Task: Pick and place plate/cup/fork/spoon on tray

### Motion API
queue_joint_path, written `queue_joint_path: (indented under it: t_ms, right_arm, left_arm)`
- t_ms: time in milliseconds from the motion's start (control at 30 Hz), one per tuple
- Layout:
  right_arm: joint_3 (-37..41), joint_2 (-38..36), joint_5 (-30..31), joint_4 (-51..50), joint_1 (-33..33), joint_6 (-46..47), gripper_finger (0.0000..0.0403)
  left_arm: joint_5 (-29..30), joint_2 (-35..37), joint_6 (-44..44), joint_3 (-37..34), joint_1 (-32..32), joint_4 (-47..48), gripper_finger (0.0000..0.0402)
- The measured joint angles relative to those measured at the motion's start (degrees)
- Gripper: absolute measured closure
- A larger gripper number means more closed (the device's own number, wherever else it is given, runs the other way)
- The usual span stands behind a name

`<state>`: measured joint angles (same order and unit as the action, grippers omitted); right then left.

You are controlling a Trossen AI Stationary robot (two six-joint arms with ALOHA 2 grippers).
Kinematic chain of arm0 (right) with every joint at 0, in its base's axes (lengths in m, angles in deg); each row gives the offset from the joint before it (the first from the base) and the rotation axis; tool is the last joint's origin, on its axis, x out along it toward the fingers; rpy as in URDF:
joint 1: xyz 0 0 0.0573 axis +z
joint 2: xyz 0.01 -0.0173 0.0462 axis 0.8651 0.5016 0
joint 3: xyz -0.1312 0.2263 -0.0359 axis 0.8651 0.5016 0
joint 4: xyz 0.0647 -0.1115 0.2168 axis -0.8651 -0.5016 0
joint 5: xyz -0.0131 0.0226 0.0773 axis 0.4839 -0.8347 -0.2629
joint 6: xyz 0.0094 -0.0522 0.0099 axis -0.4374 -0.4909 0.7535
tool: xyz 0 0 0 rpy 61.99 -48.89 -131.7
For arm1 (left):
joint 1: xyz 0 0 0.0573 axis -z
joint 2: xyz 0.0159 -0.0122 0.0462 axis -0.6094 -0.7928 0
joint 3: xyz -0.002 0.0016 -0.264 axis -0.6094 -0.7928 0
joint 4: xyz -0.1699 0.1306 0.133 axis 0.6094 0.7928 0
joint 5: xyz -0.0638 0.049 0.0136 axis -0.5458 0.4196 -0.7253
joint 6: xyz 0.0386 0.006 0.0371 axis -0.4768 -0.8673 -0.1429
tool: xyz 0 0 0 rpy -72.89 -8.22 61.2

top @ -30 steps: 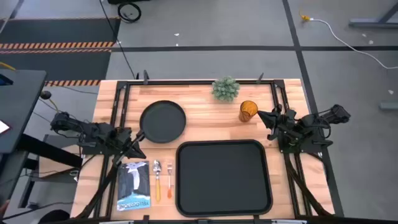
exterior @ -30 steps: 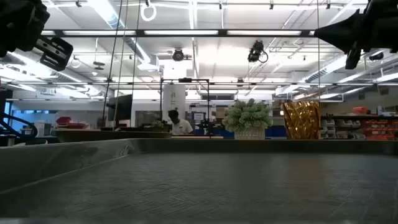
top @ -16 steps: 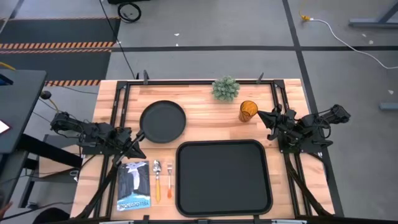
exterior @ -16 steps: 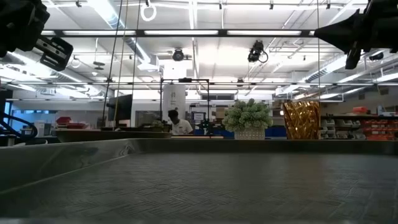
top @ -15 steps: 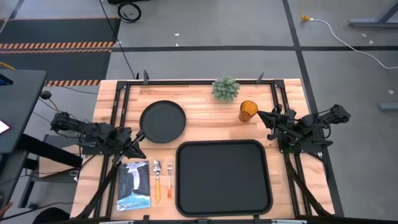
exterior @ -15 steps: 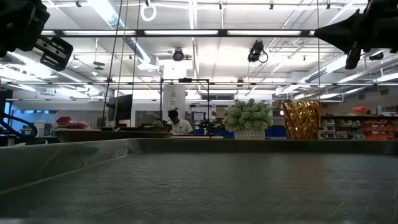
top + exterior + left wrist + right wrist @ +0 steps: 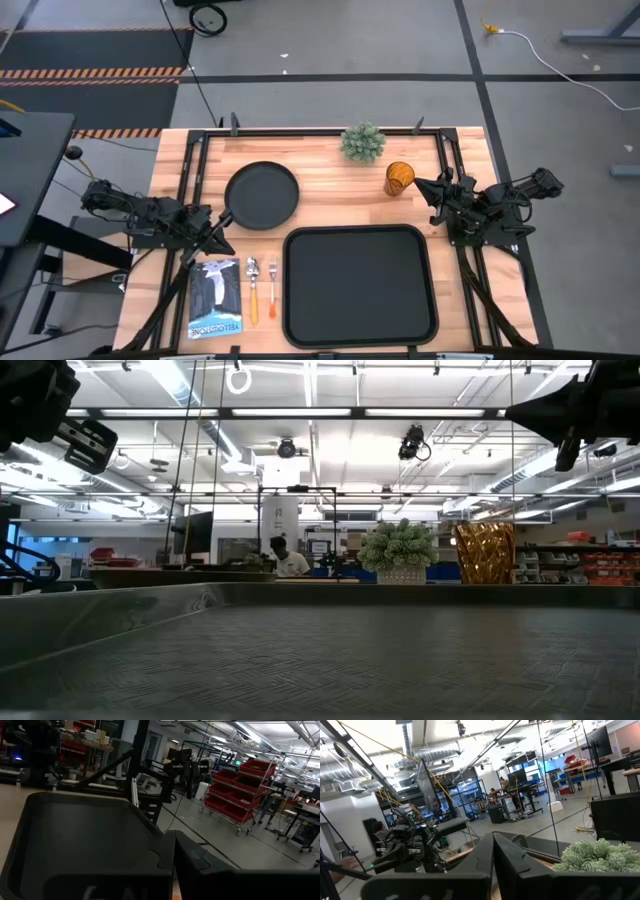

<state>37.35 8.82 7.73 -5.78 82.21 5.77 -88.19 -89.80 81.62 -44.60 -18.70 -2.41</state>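
The black tray (image 7: 360, 285) lies at the table's near middle; it also shows in the left wrist view (image 7: 75, 835). The round black plate (image 7: 262, 195) lies flat to its far left. The amber cup (image 7: 399, 178) stands upright at the far right and shows in the low view (image 7: 484, 552). The spoon (image 7: 252, 287) and the fork (image 7: 272, 283) lie side by side left of the tray. My left gripper (image 7: 226, 235) hovers shut near the plate's near edge. My right gripper (image 7: 418, 184) hovers shut just right of the cup.
A small green plant (image 7: 362, 143) stands at the far edge, left of the cup. A blue-and-black packet (image 7: 215, 298) lies at the near left, beside the spoon. Black rails (image 7: 190, 170) run along the table's sides. A person sits in the room beyond (image 7: 287, 560).
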Motion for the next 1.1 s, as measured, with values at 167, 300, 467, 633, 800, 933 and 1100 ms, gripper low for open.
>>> queue_joint_path:
  t_ms: [167, 300, 467, 633, 800, 933, 1100]
  right_arm:
    - [0.0, 0.0, 0.0, 0.0, 0.0, 0.0, 0.0385]
    - [0.0, 0.0, 0.0, 0.0, 0.0, 0.0, 0.0385]
    - [0.0, 0.0, 0.0, 0.0, 0.0, 0.0, 0.0385]
    - [0.0, 0.0, 0.0, 0.0, 0.0, 0.0, 0.0385]
    - [0.0, 0.0, 0.0, 0.0, 0.0, 0.0, 0.0385]
    - [0.0, 0.0, 0.0, 0.0, 0.0, 0.0, 0.0385]
    - [0.0, 0.0, 0.0, 0.0, 0.0, 0.0, 0.0385]
  left_arm:
    - [0.0, 0.0, 0.0, 0.0, 0.0, 0.0, 0.0390]
    - [0.0, 0.0, 0.0, 0.0, 0.0, 0.0, 0.0390]
    - [0.0, 0.0, 0.0, 0.0, 0.0, 0.0, 0.0390]
    - [0.0, 0.0, 0.0, 0.0, 0.0, 0.0, 0.0390]
    - [2.2, 0.0, 0.0, 0.0, 0.0, 0.0, 0.0390]
    - [5.6, 0.0, 0.0, 0.0, 0.0, 0.0, 0.0390]
    - [5.7, 0.0, 0.0, 0.0, 0.0, 0.0, 0.0390]
